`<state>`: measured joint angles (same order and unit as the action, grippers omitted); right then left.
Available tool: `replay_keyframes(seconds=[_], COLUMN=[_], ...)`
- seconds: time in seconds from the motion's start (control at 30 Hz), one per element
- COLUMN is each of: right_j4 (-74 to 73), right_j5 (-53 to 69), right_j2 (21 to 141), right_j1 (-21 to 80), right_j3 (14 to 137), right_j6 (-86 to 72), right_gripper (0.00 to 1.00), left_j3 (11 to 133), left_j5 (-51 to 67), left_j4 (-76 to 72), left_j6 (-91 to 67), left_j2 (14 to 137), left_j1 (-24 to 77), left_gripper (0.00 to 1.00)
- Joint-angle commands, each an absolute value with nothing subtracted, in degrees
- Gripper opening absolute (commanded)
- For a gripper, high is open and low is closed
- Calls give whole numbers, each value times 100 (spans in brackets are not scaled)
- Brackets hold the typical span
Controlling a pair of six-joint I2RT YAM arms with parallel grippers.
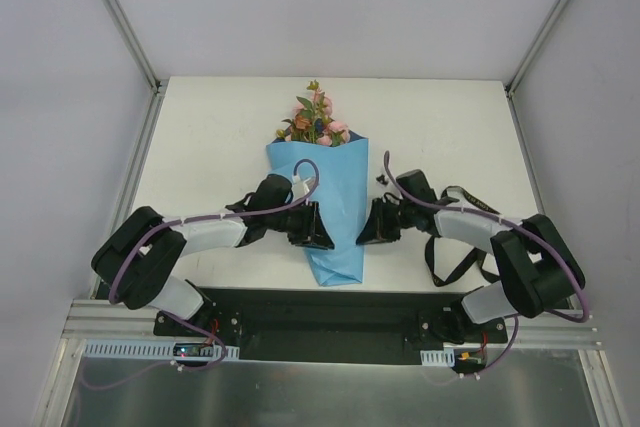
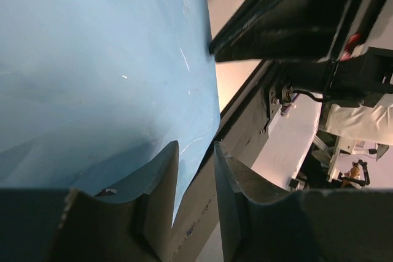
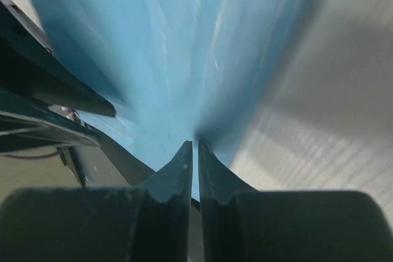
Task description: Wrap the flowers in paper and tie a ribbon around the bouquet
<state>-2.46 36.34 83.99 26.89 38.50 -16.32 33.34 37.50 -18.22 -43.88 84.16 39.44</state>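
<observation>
left pincer (image 2: 195,151): i see its fingers spread a little. the edge of the paper (image 2: 110,59) runs down into the gap, and neither finger presses on it.
right pincer (image 3: 194,146): fingers pressed almost together, holding nothing, moving just over the light blue paper.
bouquet (image 1: 335,207): lies on the white surface (image 1: 220,127) between my two pincers, narrow end toward the near edge, wide end away from it.
pincer sides: the left one sits at the bouquet's left edge and the right one at its right edge, both along its lower half.
flowers (image 1: 316,122): pink and orange blooms with green leaves stick out of the far, wide end.
ribbon (image 1: 428,259): black, lying in loose loops on the surface by my right arm (image 1: 470,222), apart from the bouquet. i cannot tell where its ends lie.
</observation>
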Motion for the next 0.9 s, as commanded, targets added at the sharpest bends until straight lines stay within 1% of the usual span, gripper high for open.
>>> replay_keyframes(seconds=[0.0, 0.03, 0.1, 0.2, 0.4, 0.6, 0.73, 0.87], right_j4=[728, 895, 1054, 1485, 1512, 1468, 1433, 1240], right_j5=[3647, 3647, 3726, 3902, 3595, 3269, 3515, 3665], right_j2=[7989, 8024, 8217, 8445, 8587, 8947, 9324, 9711], right_j1=[2978, 3006, 3076, 3207, 3261, 2919, 2699, 2199], right_j3=[3270, 3209, 3068, 2962, 2778, 2707, 3110, 3540], right_j6=[-2038, -2065, -2161, -2285, -2364, -2768, -2953, -3076], right_gripper=[9, 8, 6, 6, 6, 5, 5, 4], left_j3=[3375, 3271, 3103, 2875, 2505, 2399, 2408, 2356], left_j5=[3885, 3867, 3763, 3534, 3261, 3199, 3225, 3287], left_j4=[-1670, -1696, -1915, -1934, -1951, -2030, -2161, -2346], left_j6=[-4263, -4297, -4368, -4351, -4307, -4263, -4271, -4333], left_j2=[8410, 8507, 8552, 8657, 8675, 8912, 9123, 9202], left_j1=[4060, 4087, 4157, 4201, 4210, 4210, 4201, 4210], left_gripper=[27, 21, 19, 12, 4, 1, 0, 0])
